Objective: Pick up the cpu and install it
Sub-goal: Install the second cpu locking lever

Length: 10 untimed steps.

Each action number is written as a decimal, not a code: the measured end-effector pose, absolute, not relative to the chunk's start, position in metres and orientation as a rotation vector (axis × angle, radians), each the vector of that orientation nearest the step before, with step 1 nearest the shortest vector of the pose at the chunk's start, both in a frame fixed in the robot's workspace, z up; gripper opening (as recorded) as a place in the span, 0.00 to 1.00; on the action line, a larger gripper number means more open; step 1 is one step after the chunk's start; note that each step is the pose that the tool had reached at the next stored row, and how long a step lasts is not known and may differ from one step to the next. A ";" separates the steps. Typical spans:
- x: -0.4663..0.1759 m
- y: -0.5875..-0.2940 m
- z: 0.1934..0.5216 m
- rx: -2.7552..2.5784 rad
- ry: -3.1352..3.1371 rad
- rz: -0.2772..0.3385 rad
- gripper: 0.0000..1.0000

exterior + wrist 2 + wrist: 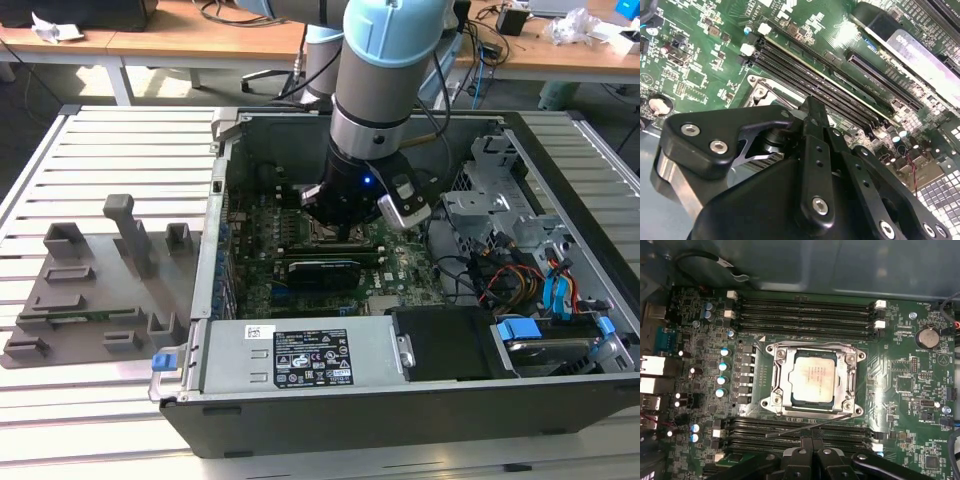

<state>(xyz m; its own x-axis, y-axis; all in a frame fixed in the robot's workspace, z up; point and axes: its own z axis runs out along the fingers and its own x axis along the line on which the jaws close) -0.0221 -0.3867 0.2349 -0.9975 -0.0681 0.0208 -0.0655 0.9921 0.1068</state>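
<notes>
First wrist view: the black gripper [811,452] hangs low over the green motherboard [900,370], its jaws drawn together and holding nothing. Just beyond them the small square silvery-grey cpu [813,377] lies flat inside the square metal socket frame [778,390], with a thin metal lever [805,426] slanting across the frame's near edge. Long black memory slots [805,310] run on both sides of the socket.

In the exterior view the light-blue and silver arm [385,70] reaches down into the open black computer case [400,420], which lies on a slatted white desk [120,140]. A white label [310,357] on the case's grey power-supply box carries print too small to read. On the exterior view's left a grey moulded fixture tray [90,300] rests on the slats. Wooden benches [200,45] stand behind.
</notes>
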 end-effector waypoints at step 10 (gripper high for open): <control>-0.029 -0.385 0.225 0.104 -3.111 -0.166 0.11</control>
